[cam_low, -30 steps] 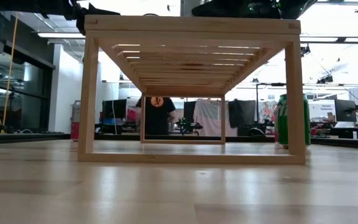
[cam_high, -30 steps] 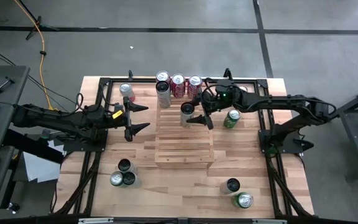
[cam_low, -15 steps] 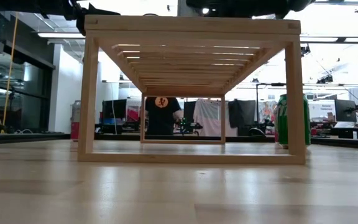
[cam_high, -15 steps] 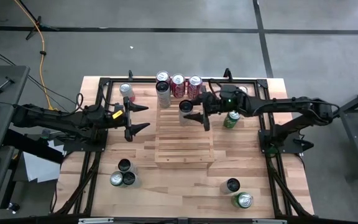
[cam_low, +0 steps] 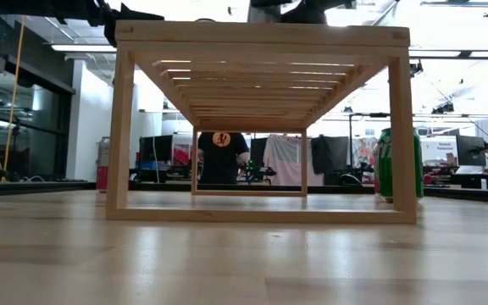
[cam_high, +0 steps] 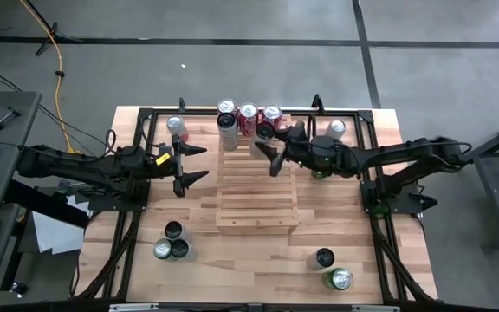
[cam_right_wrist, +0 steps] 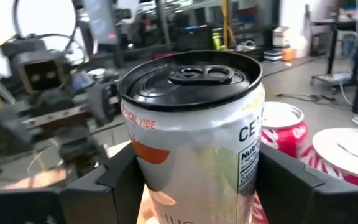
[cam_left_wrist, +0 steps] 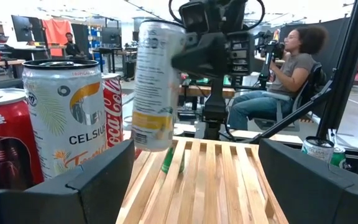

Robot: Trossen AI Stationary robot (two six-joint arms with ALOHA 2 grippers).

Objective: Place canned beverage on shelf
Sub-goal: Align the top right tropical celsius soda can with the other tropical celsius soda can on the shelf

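The shelf (cam_high: 256,186), a light-wood slatted rack, stands mid-table. A white canned beverage with a black top (cam_high: 265,132) hangs above the shelf's far end, and my right gripper (cam_high: 267,147) is shut on it. The left wrist view shows this can (cam_left_wrist: 157,87) clear of the slats (cam_left_wrist: 210,180). To the shelf's left, my left gripper (cam_high: 197,165) waits open, touching nothing. A silver can (cam_high: 227,123) and red cans (cam_high: 248,113) stand at the shelf's far end. My right gripper pinches the can's side wall (cam_right_wrist: 166,186) between its two fingers (cam_right_wrist: 120,180), one on each side, below the black top. The fingers come level from the table's right side. The can is lifted clear of the shelf, nearly upright with a slight tilt.
A green can (cam_high: 323,166) stands right of the shelf under my right arm. More cans stand at the far left (cam_high: 175,124), far right (cam_high: 336,128), near left (cam_high: 171,243) and near right (cam_high: 332,269). A person (cam_left_wrist: 278,81) sits beyond the table.
My right gripper has turned about and swung toward the table's far edge, rising a little. The black-topped can has gone with it, from over the shelf's far part to beside the red cans.
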